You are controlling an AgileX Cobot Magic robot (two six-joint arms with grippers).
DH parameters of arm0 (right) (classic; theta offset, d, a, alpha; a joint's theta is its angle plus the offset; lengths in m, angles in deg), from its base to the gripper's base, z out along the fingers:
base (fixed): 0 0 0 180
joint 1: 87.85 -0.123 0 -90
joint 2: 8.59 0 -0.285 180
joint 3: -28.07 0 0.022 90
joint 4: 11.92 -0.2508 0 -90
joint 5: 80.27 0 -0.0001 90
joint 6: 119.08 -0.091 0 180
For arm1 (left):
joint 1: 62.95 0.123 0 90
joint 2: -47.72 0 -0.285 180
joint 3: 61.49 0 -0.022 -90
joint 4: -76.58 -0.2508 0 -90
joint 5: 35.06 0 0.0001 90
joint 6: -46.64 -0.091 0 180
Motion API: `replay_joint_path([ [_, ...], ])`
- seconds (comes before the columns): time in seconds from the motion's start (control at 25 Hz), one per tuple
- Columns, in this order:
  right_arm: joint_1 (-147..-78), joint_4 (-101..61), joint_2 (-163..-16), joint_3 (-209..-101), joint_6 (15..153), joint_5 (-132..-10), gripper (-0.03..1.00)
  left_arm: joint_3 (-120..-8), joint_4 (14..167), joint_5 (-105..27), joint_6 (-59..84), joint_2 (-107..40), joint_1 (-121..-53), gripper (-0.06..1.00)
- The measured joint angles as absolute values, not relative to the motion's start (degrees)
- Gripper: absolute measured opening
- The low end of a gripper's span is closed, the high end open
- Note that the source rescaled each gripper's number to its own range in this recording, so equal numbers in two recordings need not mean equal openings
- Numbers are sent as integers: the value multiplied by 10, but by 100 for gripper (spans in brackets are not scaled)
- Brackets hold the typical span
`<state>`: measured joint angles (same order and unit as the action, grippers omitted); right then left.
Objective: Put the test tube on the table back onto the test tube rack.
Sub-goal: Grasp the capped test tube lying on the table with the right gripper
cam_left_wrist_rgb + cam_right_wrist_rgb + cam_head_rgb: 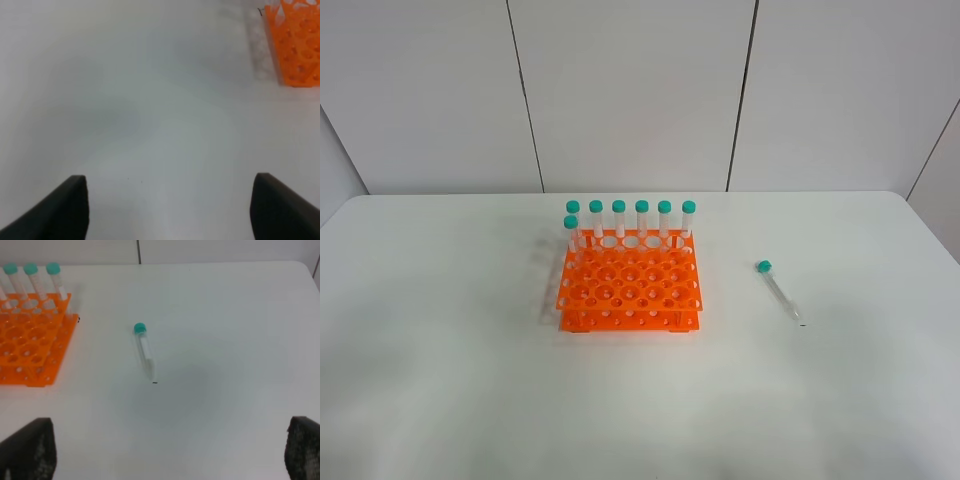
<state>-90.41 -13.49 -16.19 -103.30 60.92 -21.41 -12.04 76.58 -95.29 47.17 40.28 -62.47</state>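
Tabletop (440, 380) holds test tube (780, 292) lying near rack (630, 290).

A lab-style test bench: an orange test tube rack (629, 290) with capped tubes (630, 218) on a plain white worktop (440, 350), pale panelled wall (630, 90) behind.

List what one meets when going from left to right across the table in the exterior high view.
bright orange plastic test tube rack → slim clear plastic test tube with a teal-green cap, lying flat on the white matte table, apart from the rack.
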Motion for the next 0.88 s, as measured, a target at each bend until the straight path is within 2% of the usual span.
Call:
replay_joint_path([
  [0.56,-904,-135,-185,-1046,609,-225,100,-120,766,-953,472,403,-625,100],
  [0.68,-904,-133,-256,-1083,609,-250,100,-120,766,-953,472,403,-625,100],
  [0.88,-904,-132,-456,-1171,609,-293,100,-120,766,-953,472,403,-625,100],
])
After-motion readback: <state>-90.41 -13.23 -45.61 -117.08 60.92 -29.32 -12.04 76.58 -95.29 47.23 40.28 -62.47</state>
